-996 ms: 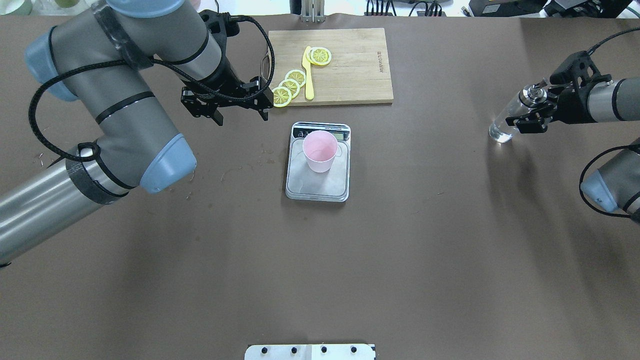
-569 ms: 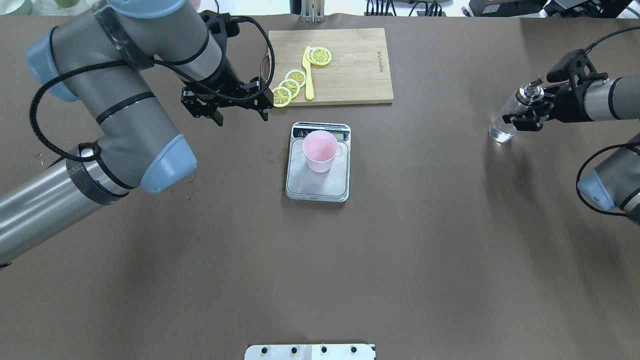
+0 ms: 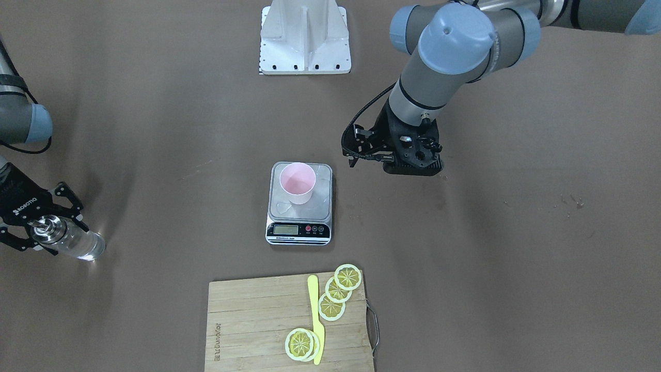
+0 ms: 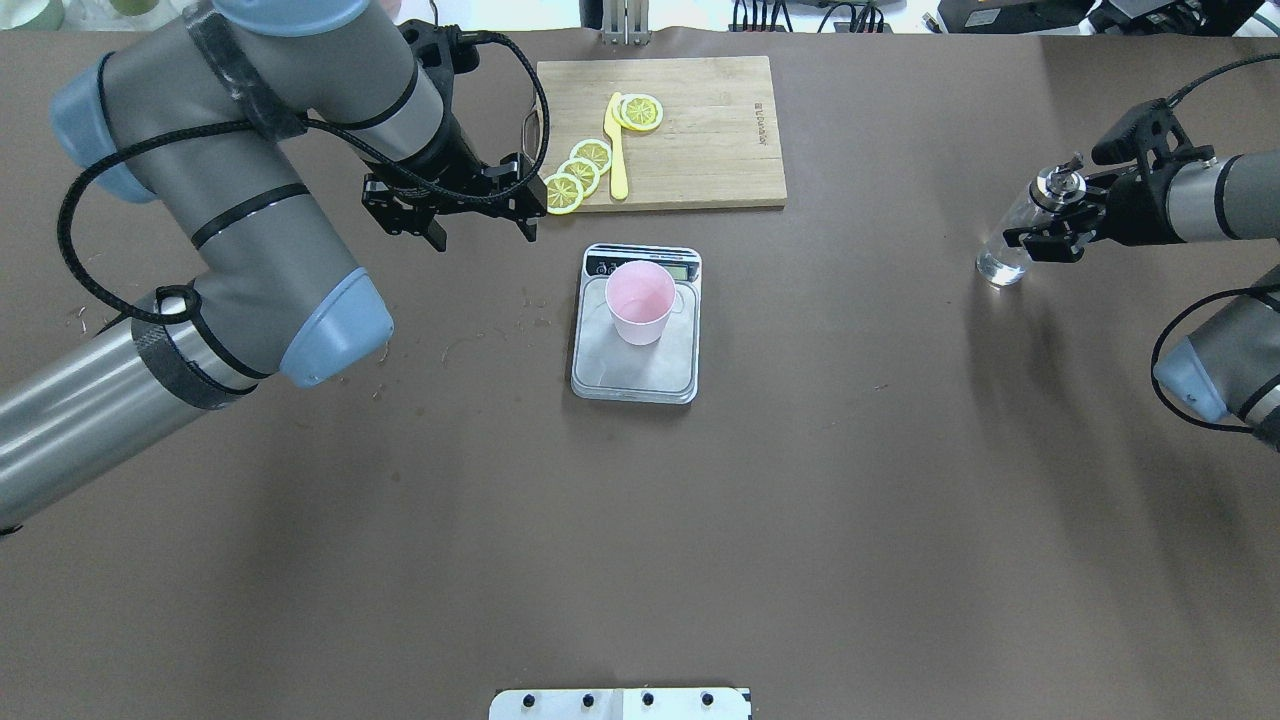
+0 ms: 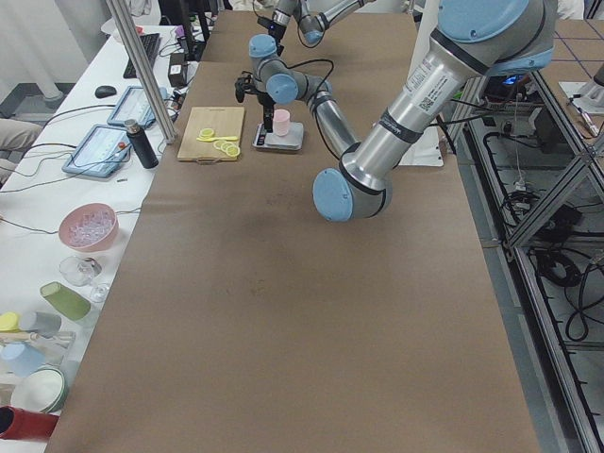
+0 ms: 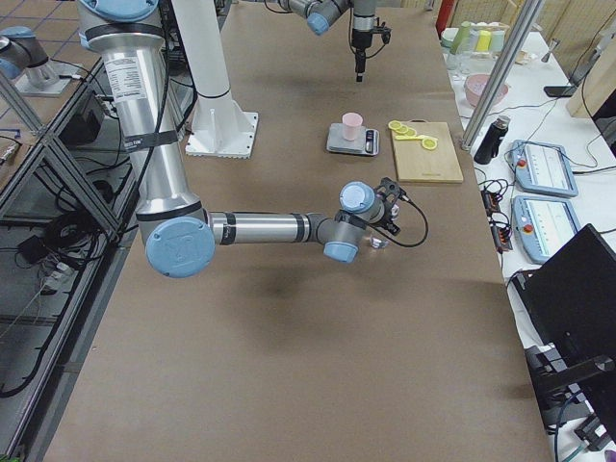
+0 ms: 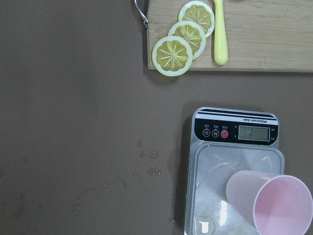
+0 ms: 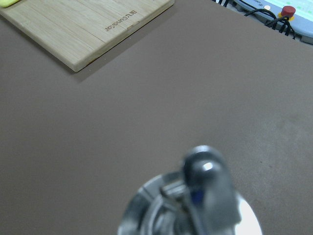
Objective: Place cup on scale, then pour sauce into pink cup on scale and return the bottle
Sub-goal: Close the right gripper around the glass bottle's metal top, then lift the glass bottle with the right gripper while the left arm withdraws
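one brown table point(image 4: 640, 550) carries everything. two arms work over it: the left arm point(image 4: 250, 200) reaches in over the left half, the right arm point(image 4: 1220, 195) comes in low at the right edge. one wooden cutting board point(image 4: 700, 130) lies against the far edge, with one yellow knife point(image 4: 617, 150) on it. lemon slices point(image 4: 580, 170) lie on the board too: three in an overlapping row at its left near corner, and what looks like two more stacked by the knife's far end.

one scale point(image 4: 640, 385) sits mid-table, just near of the board, display on its far side. one cup point(image 4: 640, 300) stands upright on the far half of its platform. one bottle point(image 4: 1000, 262) stands on the table near the right end, well apart from the scale, with a broad stretch of bare brown between them.

the left gripper point(image 4: 483, 232) hangs with its fingers spread and nothing between them, just left of the scale's far corner. the right gripper point(image 3: 59, 235) straddles the bottle below its cap; whether its fingers press the glass cannot be told.
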